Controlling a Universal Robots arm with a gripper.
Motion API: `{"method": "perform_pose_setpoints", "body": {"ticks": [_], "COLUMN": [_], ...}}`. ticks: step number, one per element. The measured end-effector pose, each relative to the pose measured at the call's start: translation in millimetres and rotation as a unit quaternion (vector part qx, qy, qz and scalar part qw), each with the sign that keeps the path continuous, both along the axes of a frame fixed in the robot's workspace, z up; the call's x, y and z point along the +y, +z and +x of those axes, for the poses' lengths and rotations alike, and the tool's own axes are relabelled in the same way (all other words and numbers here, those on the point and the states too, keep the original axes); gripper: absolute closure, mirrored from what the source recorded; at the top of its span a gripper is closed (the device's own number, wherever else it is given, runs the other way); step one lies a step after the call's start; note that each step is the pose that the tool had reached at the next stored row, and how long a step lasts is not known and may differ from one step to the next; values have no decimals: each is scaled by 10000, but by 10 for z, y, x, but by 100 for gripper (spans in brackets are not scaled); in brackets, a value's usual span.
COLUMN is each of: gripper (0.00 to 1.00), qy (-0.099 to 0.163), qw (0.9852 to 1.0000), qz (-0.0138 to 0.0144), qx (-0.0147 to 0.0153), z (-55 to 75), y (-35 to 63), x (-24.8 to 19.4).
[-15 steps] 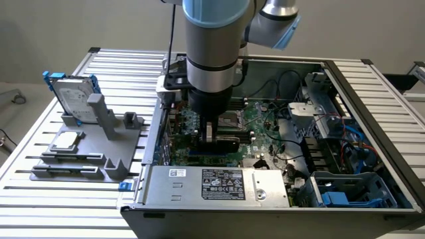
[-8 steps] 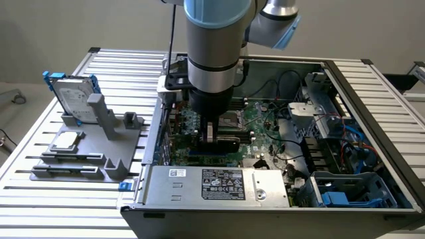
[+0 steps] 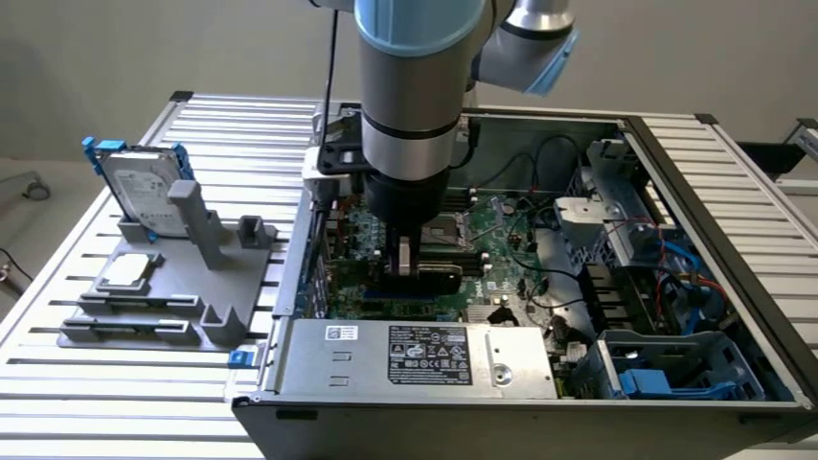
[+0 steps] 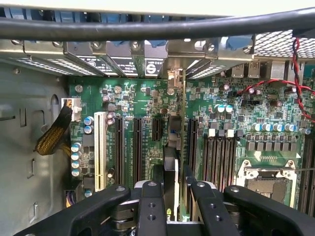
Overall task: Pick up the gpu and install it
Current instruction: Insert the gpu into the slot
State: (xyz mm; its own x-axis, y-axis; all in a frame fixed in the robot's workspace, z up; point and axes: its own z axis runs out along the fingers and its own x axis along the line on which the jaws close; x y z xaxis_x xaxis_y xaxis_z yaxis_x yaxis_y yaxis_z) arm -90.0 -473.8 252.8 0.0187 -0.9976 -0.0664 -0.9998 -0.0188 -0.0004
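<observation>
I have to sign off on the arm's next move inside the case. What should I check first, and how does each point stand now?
1. gpu held edge-on in the gripper: ok.
2. gpu inside the computer case, over the motherboard: ok.
3. gpu running parallel to the long black slots: ok.
4. gpu seated in a slot: cannot tell.
5. Yellow-sleeved cable apart from the gpu: ok.
6. Red wires apart from the gpu: ok.
</observation>
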Motion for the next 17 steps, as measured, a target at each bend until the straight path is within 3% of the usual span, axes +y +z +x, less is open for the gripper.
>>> {"method": "perform_pose_setpoints", "body": {"ticks": [12,14,16,17], "gripper": [73,68,54,54], "qy": [0,-1,0,0], "qw": [10000,10000,10000,10000], "qz": [11,8,8,9], "qx": [15,21,29,33], "z": [0,0,1,0], "y": [-19,2,39,60], "x": [-3,-4,-3,-4]}}
